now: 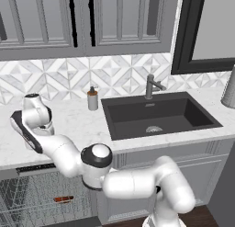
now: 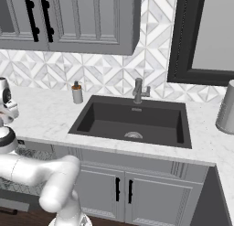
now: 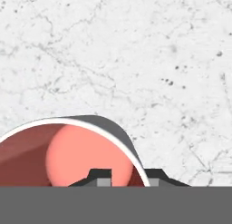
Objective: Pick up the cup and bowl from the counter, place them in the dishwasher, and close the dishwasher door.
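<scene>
Cup (image 3: 68,155) is sitting on the white marble table (image 3: 136,60), seen from above in the hand view with its salmon-red inside facing the camera and its grey wall curving along the upper right. The jaws (image 3: 129,178) are straddling the cup's rim: one dark fingertip is showing inside the red interior and the other just outside the grey wall, so they appear to be clamping on the rim.

In the left base view the arm (image 1: 69,152) is reaching up and left over the table, its hand hanging above the marble well left of the dark sink (image 1: 158,113). A brown-topped soap dispenser (image 1: 93,99) is standing between the hand and the sink, near the patterned backsplash. Below the table edge, the dishwasher (image 1: 32,194) is showing its grey wire racks, with a reddish-brown bowl (image 1: 63,199) lying in the rack. A faucet (image 1: 151,86) is rising behind the sink.
</scene>
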Available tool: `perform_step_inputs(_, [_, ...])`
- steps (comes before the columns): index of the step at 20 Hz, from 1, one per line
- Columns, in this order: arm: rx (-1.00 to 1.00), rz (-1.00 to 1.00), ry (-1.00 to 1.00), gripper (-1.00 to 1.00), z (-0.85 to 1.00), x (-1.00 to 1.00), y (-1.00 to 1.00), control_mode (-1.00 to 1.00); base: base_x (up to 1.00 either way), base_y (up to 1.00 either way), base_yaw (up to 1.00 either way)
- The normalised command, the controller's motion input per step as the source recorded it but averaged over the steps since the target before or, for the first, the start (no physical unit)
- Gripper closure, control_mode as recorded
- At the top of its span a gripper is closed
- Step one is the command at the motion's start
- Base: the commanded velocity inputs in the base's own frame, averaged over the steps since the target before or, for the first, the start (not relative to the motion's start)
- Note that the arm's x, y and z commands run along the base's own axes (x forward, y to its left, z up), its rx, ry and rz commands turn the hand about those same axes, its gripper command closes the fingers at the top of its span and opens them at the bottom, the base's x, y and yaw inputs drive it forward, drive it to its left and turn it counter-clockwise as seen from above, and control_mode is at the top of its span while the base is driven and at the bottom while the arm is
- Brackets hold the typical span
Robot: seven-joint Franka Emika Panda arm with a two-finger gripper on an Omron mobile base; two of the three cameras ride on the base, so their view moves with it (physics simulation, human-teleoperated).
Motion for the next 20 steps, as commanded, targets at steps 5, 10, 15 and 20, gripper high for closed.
perform_step_inputs(5, [0.04,-0.13,0.05,1.0,-0.42,-0.86,-0.99,-1.0,0.0,0.0,0.0])
perform_step_inputs(10, [0.08,-0.06,-0.19,1.0,-0.11,-1.0,-1.0,-1.0,0.0,0.0,0.0])
perform_step_inputs(15, [0.11,-0.03,0.0,1.0,0.01,-0.94,-0.79,-1.0,0.0,0.0,0.0])
perform_step_inputs(20, [0.1,0.01,-0.02,1.0,-0.12,-1.0,-0.1,-1.0,0.0,0.0,0.0])
